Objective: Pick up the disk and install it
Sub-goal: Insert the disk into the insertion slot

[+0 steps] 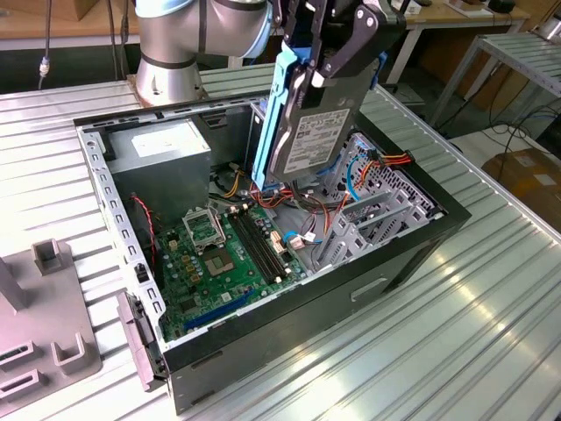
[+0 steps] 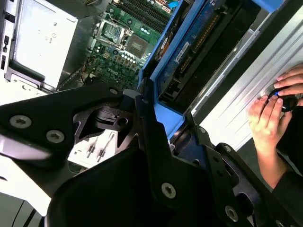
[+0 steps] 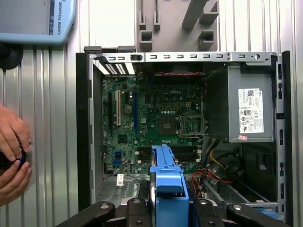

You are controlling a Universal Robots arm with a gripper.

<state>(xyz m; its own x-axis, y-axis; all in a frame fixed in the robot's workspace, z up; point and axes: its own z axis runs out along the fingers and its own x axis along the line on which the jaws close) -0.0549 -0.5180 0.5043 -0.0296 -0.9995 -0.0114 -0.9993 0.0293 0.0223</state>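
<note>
Gripper is clamping disk by its blue frame, hanging it on edge at upper centre of exterior view | case is lying open beneath | cables are crowding the space under disk | judgement: installing well is calling for keeping disk square, moving slowly, clearing cables.

light: bright, even | glare: ribbed table (pale streaks) | shadow: dark inside computer case

we counted one disk, one gripper, one open computer case, one green board, one grey power box, and two hands.
</note>
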